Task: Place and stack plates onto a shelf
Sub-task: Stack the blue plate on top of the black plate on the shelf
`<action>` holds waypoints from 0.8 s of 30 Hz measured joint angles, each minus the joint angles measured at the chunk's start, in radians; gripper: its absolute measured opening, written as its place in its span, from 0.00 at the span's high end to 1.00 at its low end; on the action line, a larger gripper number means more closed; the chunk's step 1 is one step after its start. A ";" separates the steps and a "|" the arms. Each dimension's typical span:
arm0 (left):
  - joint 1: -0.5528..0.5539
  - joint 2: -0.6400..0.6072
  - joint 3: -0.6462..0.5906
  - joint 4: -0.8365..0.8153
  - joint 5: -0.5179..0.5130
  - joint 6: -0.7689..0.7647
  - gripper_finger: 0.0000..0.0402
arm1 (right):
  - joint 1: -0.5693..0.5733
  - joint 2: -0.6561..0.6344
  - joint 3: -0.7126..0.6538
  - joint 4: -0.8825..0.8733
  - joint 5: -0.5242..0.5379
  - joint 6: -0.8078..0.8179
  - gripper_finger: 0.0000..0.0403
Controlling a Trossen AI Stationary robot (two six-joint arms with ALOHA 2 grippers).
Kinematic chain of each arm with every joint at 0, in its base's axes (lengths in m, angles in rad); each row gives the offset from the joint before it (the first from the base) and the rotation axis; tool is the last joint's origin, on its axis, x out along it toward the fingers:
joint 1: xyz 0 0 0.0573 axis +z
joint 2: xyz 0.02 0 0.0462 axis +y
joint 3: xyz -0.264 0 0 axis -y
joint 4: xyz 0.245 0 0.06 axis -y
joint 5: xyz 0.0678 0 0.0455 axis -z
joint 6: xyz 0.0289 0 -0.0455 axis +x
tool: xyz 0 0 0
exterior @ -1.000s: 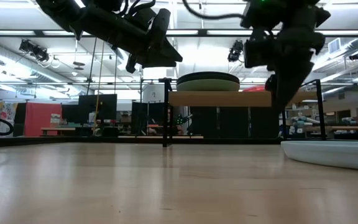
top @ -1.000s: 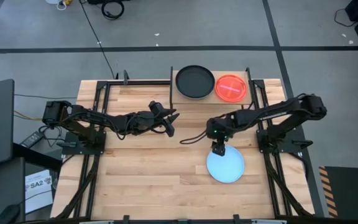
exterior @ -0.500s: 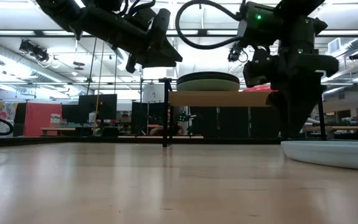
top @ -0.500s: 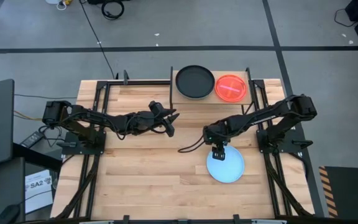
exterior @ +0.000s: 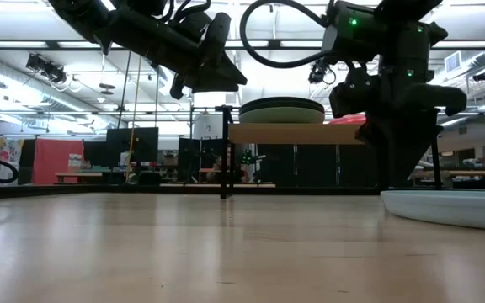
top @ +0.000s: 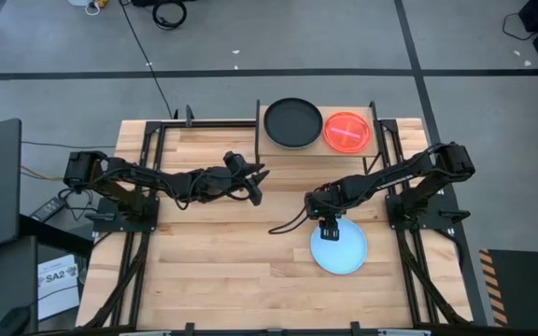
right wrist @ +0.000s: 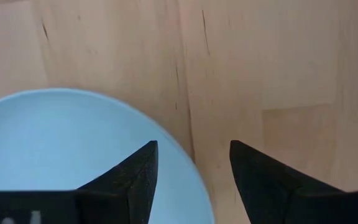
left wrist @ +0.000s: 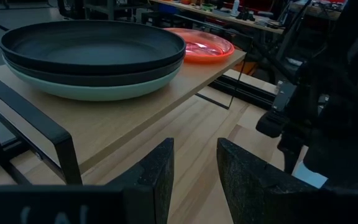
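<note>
The jaws of the right gripper stand apart, one on each side of the rim of the light blue plate, which lies flat on the bench near its right side. In the high view the right gripper points down at the plate's far edge, very close to it; I cannot tell if a finger already touches.

I judge this plate to be light and stiff plastic, with a smooth surface that may be slippery. It is thin and low, so the only good place to hold is the rim, one finger inside the lip and one outside. A weak pinch could let it turn or slide out when lifted, because the weight hangs far from the jaws.

On the shelf at the far edge of the bench, the black plate sits stacked on a pale green plate, and a red plate lies beside them.

The left gripper waits above the bench, left of the shelf, jaws a little apart and holding nothing.
</note>
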State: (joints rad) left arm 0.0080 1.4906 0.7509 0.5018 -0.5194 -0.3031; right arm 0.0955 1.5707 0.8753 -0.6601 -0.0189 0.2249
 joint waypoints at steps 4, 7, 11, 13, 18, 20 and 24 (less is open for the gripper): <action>0.000 0.000 0.000 0.000 0.000 0.000 0.68 | 0.000 0.000 0.000 0.000 0.000 0.000 0.51; 0.000 0.000 0.000 -0.001 0.000 0.000 0.68 | 0.000 0.000 -0.010 0.014 0.000 0.000 0.53; 0.000 0.000 0.000 -0.001 0.000 0.000 0.68 | 0.000 0.000 -0.056 0.050 -0.001 0.000 0.54; 0.000 0.000 0.000 -0.001 0.000 0.000 0.68 | 0.000 0.000 -0.082 0.061 -0.003 0.000 0.55; 0.000 0.000 0.000 -0.001 0.000 0.000 0.68 | 0.000 -0.004 -0.121 0.099 -0.001 0.009 0.58; 0.000 0.000 0.000 -0.001 0.000 0.000 0.68 | 0.000 -0.006 -0.128 0.107 -0.001 0.010 0.60; 0.000 0.000 0.000 -0.001 0.000 0.000 0.68 | 0.000 -0.005 -0.129 0.117 -0.001 0.009 0.66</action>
State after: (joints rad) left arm 0.0080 1.4906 0.7509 0.5011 -0.5194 -0.3031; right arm 0.0959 1.5654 0.7460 -0.5432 -0.0200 0.2339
